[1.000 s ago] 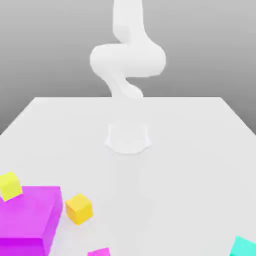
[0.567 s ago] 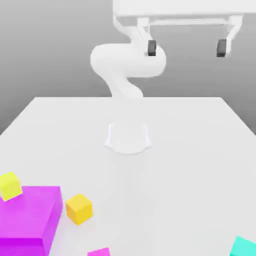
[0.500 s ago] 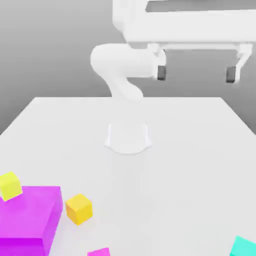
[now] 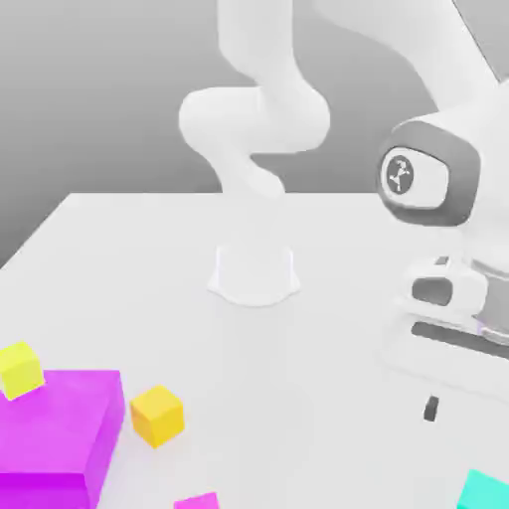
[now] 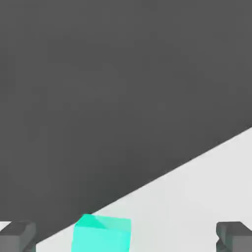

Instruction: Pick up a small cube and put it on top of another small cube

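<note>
Large magenta block point(image 4: 55, 432) on white table point(image 4: 139, 258), near corner.

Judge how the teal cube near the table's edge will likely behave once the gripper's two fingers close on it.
The teal cube has flat faces, so it will probably sit square, not roll. It looks rigid, so it should not deform. It sits near the table edge, off-centre below the open gripper fingers, so one finger may nudge it first.

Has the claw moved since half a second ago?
Yes. The claw has dropped from above the table's far edge toward the teal cube at the exterior view's lower right; its fingers are still above the cube, apart.
</note>
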Robot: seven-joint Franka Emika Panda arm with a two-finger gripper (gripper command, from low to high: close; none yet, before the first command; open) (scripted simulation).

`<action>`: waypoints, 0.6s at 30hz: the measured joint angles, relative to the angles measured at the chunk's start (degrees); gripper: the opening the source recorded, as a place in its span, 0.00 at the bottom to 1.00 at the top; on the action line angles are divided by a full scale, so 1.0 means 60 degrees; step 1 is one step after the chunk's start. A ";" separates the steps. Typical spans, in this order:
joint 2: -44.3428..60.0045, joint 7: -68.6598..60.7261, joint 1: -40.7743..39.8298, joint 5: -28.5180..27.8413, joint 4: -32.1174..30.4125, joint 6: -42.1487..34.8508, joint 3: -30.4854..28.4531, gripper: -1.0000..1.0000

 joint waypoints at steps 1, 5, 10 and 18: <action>0.0307 0.0247 0.0121 0.0043 0.0041 0.0087 0.0002 0.50; 0.1618 0.0954 0.0610 -0.0168 0.0292 0.0800 -0.0314 0.50; 0.2219 0.1165 0.0834 -0.0429 0.0433 0.1249 -0.0584 0.00; 0.1045 0.0732 0.0382 0.0168 0.0086 0.0435 -0.0104 0.00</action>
